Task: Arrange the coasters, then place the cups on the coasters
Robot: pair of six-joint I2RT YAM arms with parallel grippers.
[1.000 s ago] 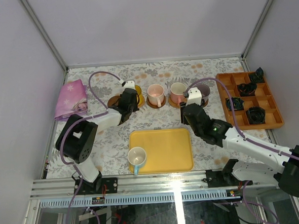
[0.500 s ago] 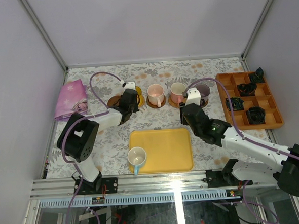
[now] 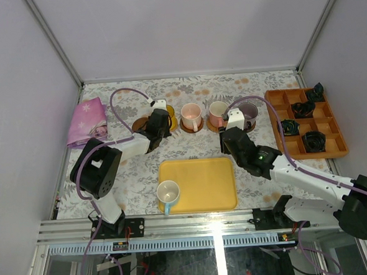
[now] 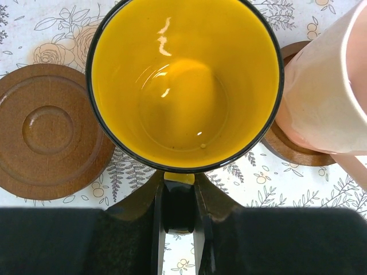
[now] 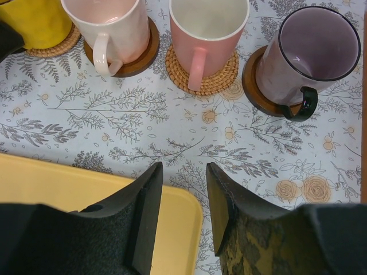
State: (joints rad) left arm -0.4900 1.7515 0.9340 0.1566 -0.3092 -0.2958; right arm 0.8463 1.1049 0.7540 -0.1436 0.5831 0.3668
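**Four cups in a row, fifth one on the tray**

So the left end effector [image 4: 179, 192] is pinched nearly shut on the handle of the yellow cup [image 4: 186, 86]. That cup stands upright at the left end of the row along the back of the desk [image 5: 103, 123]. From the right wrist view it's over a woven tan coaster [image 5: 54, 43], but I can't tell if it's resting on it or just off it. Just left of it lies the empty dark coaster [image 4: 49, 132], not touching the cup.

Going right along the row:
- the pale pink cup [image 5: 109, 28] sits on a dark coaster [image 5: 143, 54]
- the pink cup [image 5: 207, 26] sits on a second woven coaster [image 5: 221, 77]
- the purple cup [image 5: 318, 46] sits on a third dark coaster [image 5: 252, 86]

The handles of these three face the near side.

The right end effector [image 5: 182, 177] hangs partly open with nothing in it, above the far edge of the yellow tray [image 5: 57, 177] and just on the near side of the pink cup. The white and blue cup [image 3: 168, 191] stands upright at the tray's near left corner, well apart from the row.

Off to the right there's an orange divided tray [image 3: 280, 101] with black bits in some compartments, and a pink cloth [image 3: 88, 121] at the far left
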